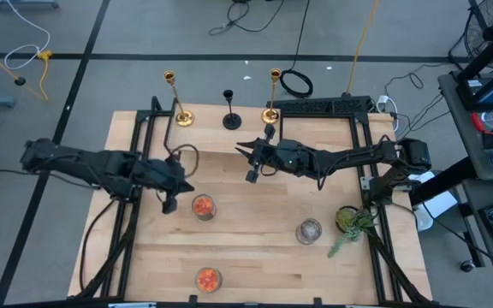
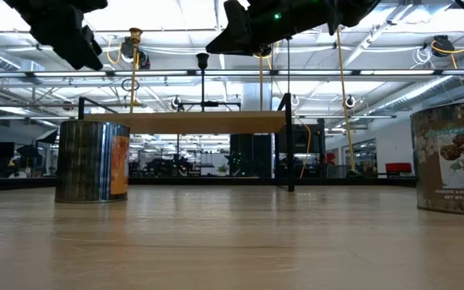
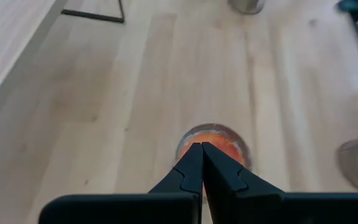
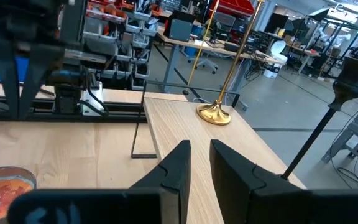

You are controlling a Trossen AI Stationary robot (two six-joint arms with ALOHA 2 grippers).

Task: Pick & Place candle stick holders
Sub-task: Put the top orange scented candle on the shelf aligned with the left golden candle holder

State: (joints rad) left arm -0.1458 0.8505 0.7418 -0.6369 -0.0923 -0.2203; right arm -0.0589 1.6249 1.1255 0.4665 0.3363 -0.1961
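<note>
Three candle stick holders (image 1: pixel 231 107) are stood upright in a row at the upper centre of the high view. The right gripper (image 1: pixel 252 168), narrowly parted and empty, is seen just below them, nearer than the pinched-shut, empty left gripper (image 1: pixel 170 202).

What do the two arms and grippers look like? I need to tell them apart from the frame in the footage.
Both arms are dark, near-black jointed links with black cables looping beside them. The left gripper ends in two flat, tapering matte-black fingers on a broad black bar. The right gripper has similar black wedge-shaped fingers; a small green light glows on the right arm.
</note>
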